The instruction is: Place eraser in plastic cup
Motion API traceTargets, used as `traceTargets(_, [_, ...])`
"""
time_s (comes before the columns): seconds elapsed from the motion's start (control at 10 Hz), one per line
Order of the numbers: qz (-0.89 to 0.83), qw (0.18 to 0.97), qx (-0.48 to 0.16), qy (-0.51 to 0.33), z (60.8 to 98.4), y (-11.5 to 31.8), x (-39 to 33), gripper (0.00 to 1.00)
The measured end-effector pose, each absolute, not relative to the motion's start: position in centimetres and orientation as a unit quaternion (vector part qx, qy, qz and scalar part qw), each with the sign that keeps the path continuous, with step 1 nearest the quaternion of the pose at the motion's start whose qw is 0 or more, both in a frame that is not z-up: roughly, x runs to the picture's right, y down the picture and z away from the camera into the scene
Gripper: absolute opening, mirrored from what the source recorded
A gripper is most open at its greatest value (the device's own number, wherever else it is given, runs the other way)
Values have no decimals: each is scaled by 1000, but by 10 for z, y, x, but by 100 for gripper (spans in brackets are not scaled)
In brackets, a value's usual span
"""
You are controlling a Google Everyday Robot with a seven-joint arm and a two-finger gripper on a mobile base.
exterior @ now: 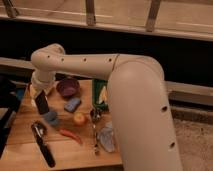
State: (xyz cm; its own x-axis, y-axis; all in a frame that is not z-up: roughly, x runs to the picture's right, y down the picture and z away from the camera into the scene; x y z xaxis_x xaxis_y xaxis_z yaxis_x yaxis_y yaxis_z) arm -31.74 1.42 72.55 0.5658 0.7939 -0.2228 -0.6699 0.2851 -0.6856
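Observation:
My gripper (40,96) hangs from the arm's wrist at the left of the wooden table (20,150). It is shut on the eraser (41,103), a flat black block held upright well above the tabletop. The plastic cup (50,118), small and dull grey-blue, stands on the table below and to the right of the eraser, apart from it.
A purple bowl (67,87) sits behind, a blue block (72,105) and an orange fruit (79,118) to the right. A red chili (70,135), a black-handled utensil (43,146), a metal spoon (95,131), a crumpled bag (106,138) and a green tray (100,92) lie nearby.

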Motion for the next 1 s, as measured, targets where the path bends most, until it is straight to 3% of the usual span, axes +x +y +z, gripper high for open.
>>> traceTargets(0.5, [479, 789, -374, -94, 762, 4, -299, 0])
traceTargets(1.0, [489, 779, -382, -90, 770, 14, -294, 0])
